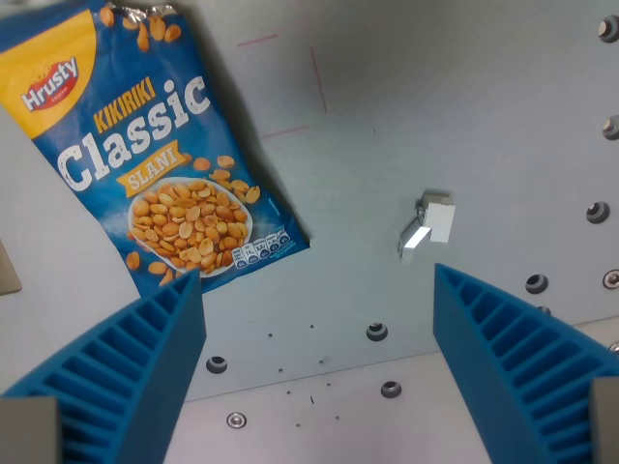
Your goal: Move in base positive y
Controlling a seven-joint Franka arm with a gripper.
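My gripper (319,319) is open and empty, its two blue ribbed fingers (126,377) rising from the bottom corners of the wrist view. It hangs above a grey table (406,126). A blue peanut bag (145,145) marked "Hrusty Kikiriki Classic" lies flat at the wrist view's upper left. The bag's lower corner sits just above the left finger's tip, apart from it.
A small white and metal block (428,224) sits on the table right of centre. Several bolt holes (377,332) dot the table surface along the bottom and right edge. Thin pink lines (317,77) are marked near the top. A lighter panel (319,416) lies at the bottom.
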